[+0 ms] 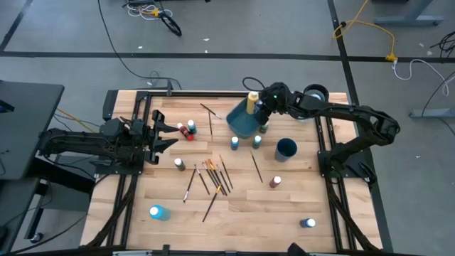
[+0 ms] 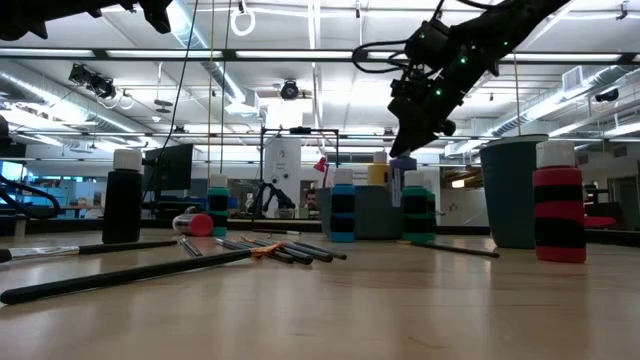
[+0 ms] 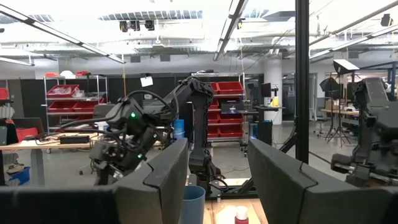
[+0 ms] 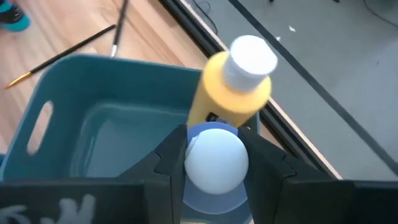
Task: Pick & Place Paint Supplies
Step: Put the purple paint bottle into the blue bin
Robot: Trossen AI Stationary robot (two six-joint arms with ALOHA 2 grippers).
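Observation:
A teal bin (image 1: 240, 122) stands at the far middle of the table. My right gripper (image 1: 259, 111) hangs over its far right corner, shut on a blue paint bottle with a white cap (image 4: 215, 163). A yellow bottle with a white cap (image 4: 239, 81) stands upright at that same corner; whether it is inside the bin I cannot tell. Several brushes (image 1: 215, 178) lie in a loose bunch on the table's middle. Small bottles stand around them: red (image 1: 189, 131), green (image 1: 257, 142), brown (image 1: 276, 182). My left gripper (image 1: 170, 135) waits open at the table's left. My right gripper pinches the blue bottle between its two fingers (image 4: 171, 158), one on each side at the white cap (image 4: 215, 158). The fingers slant downward from the table's right. The bottle is lifted clear, above the bin's far right corner, its cap turned toward the wrist.
A dark blue cup (image 1: 286, 148) stands right of the bin. One blue bottle stands near the front left (image 1: 158, 212) and another stands front right (image 1: 307, 223). Single brushes (image 1: 256, 168) lie left of the bin (image 1: 210, 115) and near the cup. A black frame (image 1: 334, 178) borders the table.

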